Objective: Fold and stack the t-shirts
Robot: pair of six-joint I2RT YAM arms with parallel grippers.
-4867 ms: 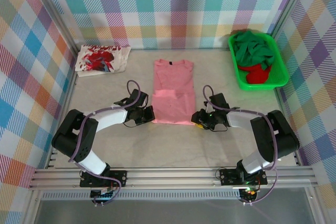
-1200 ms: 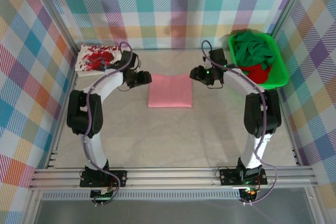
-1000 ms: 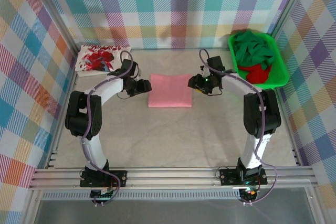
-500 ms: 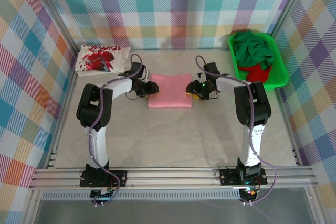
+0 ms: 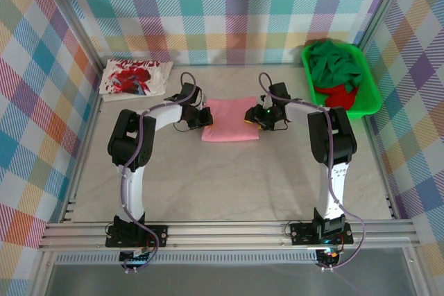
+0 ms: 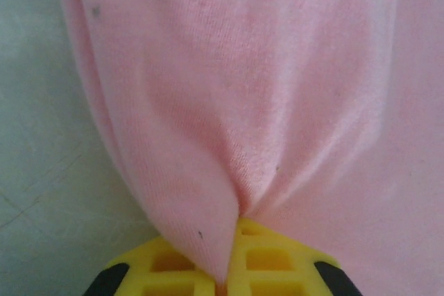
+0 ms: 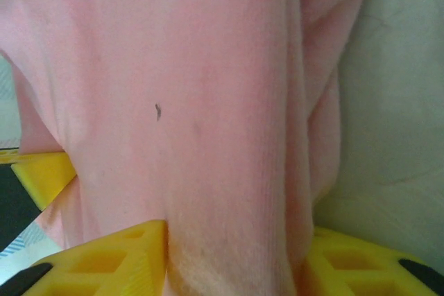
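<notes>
Progress on the salmon-pink t-shirt (image 5: 230,121): a few seconds back it lay stretched long down the middle of the worktop (image 5: 229,192), and now it's a neat half-length rectangle sitting toward the far edge, about midway between the side edges. A second ago both arms were hanging off to its sides with nothing in them; since then they've come in and grabbed it. The left gripper (image 5: 199,117) is on its left edge, and in the wrist view the yellow fingers (image 6: 277,268) are pressed almost together with a ridge of pink cloth pinched between them. The right gripper (image 5: 254,116) is on the right edge, fingers (image 7: 111,258) a bit further apart but with a thick wad of pink bunched between them. The whole bundle has also slid slightly to the right. My guess is the folding on this one is done and it's about to get carried to the white red-print shirt (image 5: 135,77) in the far-left corner. The dark green shirt (image 5: 334,64) and red shirt (image 5: 341,96) sit crumpled in the green tray (image 5: 347,113) at the far-right corner.
</notes>
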